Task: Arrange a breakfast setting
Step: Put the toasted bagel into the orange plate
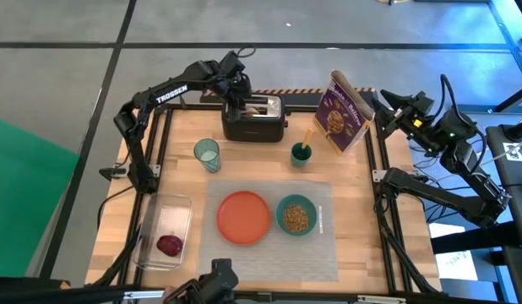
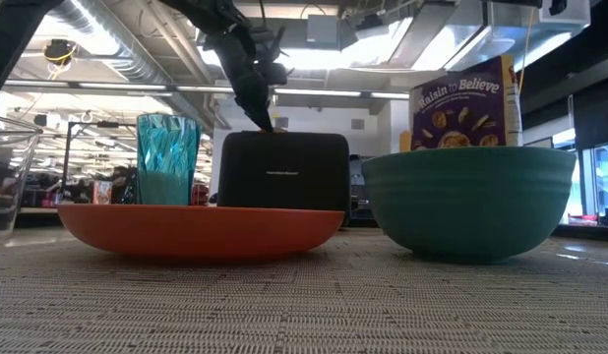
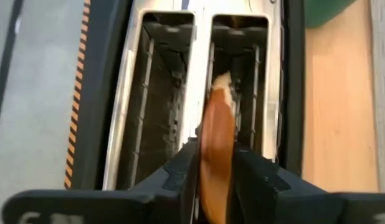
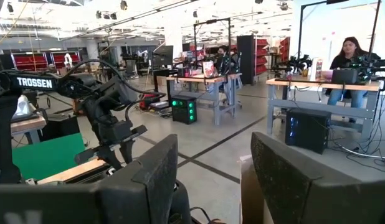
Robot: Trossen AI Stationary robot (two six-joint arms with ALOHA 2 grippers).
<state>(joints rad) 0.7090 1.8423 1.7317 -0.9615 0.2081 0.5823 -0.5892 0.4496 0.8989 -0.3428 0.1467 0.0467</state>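
Observation:
My left gripper [image 1: 241,101] is over the black toaster [image 1: 253,118] at the table's far side, shut on a bagel half [image 3: 217,124] that stands on edge at one of the toaster's slots [image 3: 242,74]. In the low view the gripper [image 2: 266,120] is just at the toaster's top [image 2: 283,169]. On the grey placemat [image 1: 328,253] sit the orange plate [image 1: 242,217] and the teal bowl [image 1: 296,214], which holds cereal. The bluish tumbler [image 1: 207,154] stands behind the mat. The orange-handled spoon [image 1: 308,137] stands in a small dark green cup [image 1: 301,154]. My right gripper [image 4: 214,180] is open and empty, high at the far right. My left gripper pinches the bagel half's two flat faces [image 3: 216,155] between its two fingers [image 3: 180,174]. The fingers come from above, pointing down. The bagel stands on edge along the slot, its lower end in the slot's mouth.
The purple cereal box [image 1: 343,111] stands right of the toaster, close under my right arm. A clear container [image 1: 164,228] at the near left holds the dark red fruit [image 1: 169,245]. People and benches show in the room beyond the table.

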